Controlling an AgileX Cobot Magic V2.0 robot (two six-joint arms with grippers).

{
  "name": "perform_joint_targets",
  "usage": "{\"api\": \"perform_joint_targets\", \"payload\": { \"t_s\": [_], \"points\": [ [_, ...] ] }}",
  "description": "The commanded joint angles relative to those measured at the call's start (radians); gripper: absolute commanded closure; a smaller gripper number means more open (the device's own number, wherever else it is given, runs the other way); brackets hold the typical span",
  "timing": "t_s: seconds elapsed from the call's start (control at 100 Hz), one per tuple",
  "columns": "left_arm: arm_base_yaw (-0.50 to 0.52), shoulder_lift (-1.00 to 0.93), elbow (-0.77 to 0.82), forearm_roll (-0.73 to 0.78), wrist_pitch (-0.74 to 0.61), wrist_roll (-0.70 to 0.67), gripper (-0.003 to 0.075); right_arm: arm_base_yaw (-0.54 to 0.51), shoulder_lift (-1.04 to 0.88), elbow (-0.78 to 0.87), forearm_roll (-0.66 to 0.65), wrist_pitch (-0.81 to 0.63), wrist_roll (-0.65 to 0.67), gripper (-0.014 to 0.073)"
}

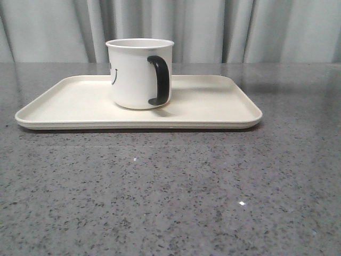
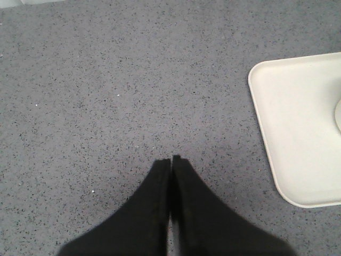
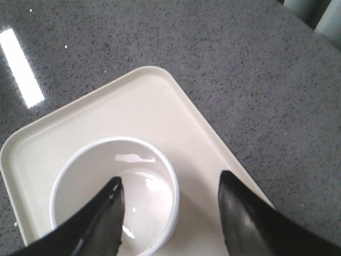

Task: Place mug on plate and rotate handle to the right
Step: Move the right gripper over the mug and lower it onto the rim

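Observation:
The white mug (image 1: 139,74) stands upright on the cream plate (image 1: 213,106), near the plate's middle. Its black handle (image 1: 160,80) faces the camera, turned slightly right; part of the smiley face (image 1: 113,74) shows on its left side. Neither gripper shows in the front view. In the right wrist view, my right gripper (image 3: 170,178) is open above the mug (image 3: 144,186), one finger over its empty inside, the other over the plate (image 3: 133,101); the handle is hidden there. My left gripper (image 2: 171,158) is shut and empty over bare table beside a plate corner (image 2: 298,133).
The grey speckled table (image 1: 170,197) stretches in front of and around the plate. A pale curtain (image 1: 213,26) hangs behind the table's far edge. A bright light reflection (image 3: 21,66) lies on the table near the plate.

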Motion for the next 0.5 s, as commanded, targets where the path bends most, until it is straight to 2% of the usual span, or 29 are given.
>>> {"api": "perform_joint_targets", "payload": {
  "t_s": [0.0, 0.19, 0.49],
  "points": [
    [0.002, -0.016, -0.026, -0.012, -0.055, -0.008, 0.074, -0.001, -0.041, -0.031, 0.023, -0.015, 0.024, 0.018],
    [0.002, -0.016, -0.026, -0.012, -0.055, -0.008, 0.074, -0.001, -0.024, -0.031, -0.033, 0.023, 0.077, 0.018],
    [0.002, -0.016, -0.026, -0.012, -0.055, -0.008, 0.074, -0.001, -0.012, -0.031, -0.037, 0.085, 0.109, 0.018]
  ]
}}
